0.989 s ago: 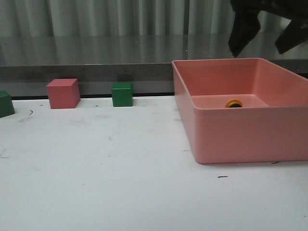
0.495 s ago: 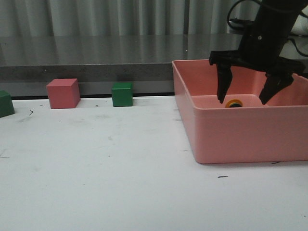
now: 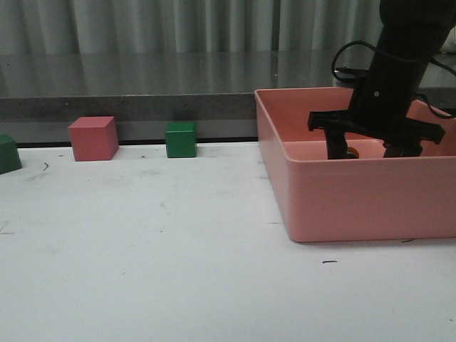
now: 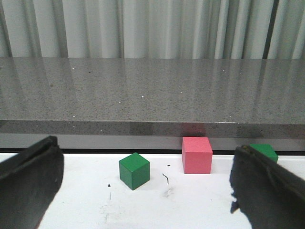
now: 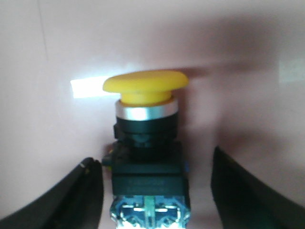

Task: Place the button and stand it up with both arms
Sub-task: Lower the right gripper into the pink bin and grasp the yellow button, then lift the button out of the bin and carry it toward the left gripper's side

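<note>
Your right gripper (image 5: pixel 152 191), jaws apart, straddles the button (image 5: pixel 147 143) lying in the pink bin (image 3: pixel 342 206) at the table's right edge; it looks rigid, light and top-heavy, so grip its black body. Left gripper (image 4: pixel 143 191) idle, open.

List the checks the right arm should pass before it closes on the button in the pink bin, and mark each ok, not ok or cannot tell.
1. Right gripper lowered inside the pink bin: ok.
2. Button lies between the fingers: ok.
3. Jaws open, clear of the button on both sides: ok.
4. Button centred in the gap: roughly ok.
5. Fingertips low enough to grip the body: cannot tell.
6. Left gripper open, away from the bin: ok.
</note>
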`<state>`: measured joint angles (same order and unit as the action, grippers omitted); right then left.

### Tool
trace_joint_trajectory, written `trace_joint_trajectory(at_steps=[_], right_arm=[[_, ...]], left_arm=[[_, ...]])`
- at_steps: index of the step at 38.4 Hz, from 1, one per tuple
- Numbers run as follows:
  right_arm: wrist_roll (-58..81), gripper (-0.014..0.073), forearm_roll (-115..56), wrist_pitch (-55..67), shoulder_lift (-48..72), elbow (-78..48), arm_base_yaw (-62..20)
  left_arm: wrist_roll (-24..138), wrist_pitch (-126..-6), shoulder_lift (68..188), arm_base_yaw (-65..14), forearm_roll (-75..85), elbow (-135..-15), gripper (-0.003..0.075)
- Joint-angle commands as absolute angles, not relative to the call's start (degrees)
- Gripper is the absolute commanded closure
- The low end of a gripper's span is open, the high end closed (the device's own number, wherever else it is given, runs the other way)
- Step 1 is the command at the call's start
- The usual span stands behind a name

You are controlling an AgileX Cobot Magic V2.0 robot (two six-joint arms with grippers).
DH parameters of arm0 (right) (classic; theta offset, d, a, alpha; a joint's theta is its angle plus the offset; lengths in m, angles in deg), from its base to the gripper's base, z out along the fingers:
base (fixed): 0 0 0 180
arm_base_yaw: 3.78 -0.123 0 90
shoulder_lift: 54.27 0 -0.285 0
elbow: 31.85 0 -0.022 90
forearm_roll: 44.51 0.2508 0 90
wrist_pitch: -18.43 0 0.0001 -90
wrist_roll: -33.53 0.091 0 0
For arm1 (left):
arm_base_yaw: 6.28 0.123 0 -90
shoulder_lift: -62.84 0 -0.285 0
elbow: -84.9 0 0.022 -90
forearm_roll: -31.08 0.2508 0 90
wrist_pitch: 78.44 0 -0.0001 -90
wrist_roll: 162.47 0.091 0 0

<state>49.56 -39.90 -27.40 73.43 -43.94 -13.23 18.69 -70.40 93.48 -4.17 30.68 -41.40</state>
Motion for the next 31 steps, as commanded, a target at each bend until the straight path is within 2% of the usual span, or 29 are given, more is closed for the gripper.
trace_joint_trajectory(at_steps=[1, 5, 16, 31], right_arm=[[49.29, 0.0233, -40.47, -25.87, 70.08, -45.86, -12.97], [49.24, 0.0295, -40.47, -25.87, 69.76, -45.86, -12.97], [49.24, 0.0295, -40.47, -26.72, 66.15, -45.86, -13.08], [49.24, 0.0295, -40.47, -27.16, 52.38, -46.07, -17.48]], left_arm=[[18.08, -74.96, 94.2, -4.2, 30.18, -43.59, 0.0041], [18.08, -74.96, 94.2, -4.2, 30.18, -43.59, 0.0041], [18.08, -74.96, 94.2, -4.2, 30.18, -43.59, 0.0041], [18.08, -74.96, 94.2, -4.2, 30.18, -43.59, 0.0041]])
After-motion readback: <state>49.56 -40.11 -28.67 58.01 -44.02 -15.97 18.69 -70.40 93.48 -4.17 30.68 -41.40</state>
